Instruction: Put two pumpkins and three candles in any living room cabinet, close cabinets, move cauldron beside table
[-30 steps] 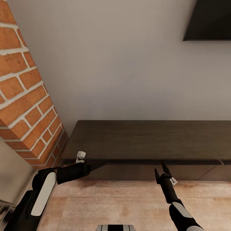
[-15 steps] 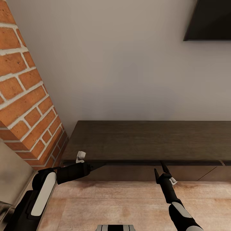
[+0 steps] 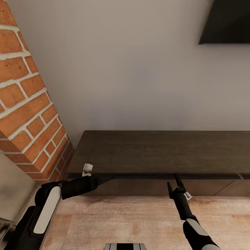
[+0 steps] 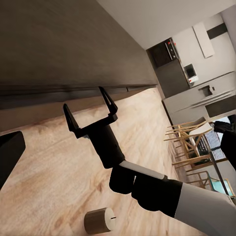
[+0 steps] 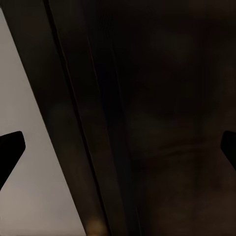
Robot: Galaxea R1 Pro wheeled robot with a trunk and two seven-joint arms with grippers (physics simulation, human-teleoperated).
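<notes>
Cabinet [image 3: 163, 151]: long, low, dark-brown unit against the pale wall, its top bare; drawer fronts run under the overhanging top edge and look shut in the head view.
Right arm: reaches forward and up from the lower right of the head view, forearm slanted toward the cabinet's front edge.
Right gripper [image 3: 174, 185]: fingers spread wide, holding nothing, tips just below the cabinet's top lip; in the left wrist view [image 4: 90, 108] the two black fingers stand apart in a broad fork close to the dark front.
Left arm: bent at the elbow, white-and-black upper part low at the left, black forearm lying nearly level and pointing toward the cabinet's left end.
Left gripper [image 3: 104, 179]: tip sits under the cabinet's overhang near its left corner; I cannot tell how far its fingers are parted.
Candle [image 4: 100, 220]: one stubby tan-grey cylinder on the wooden floor [image 3: 139, 218], near the right arm's elbow, apart from the cabinet.
Brick column [image 3: 26, 104]: red brick, left of the cabinet, slanting through the head view.
Dark panel [image 3: 227, 21]: mounted on the wall above the cabinet's right part.
</notes>
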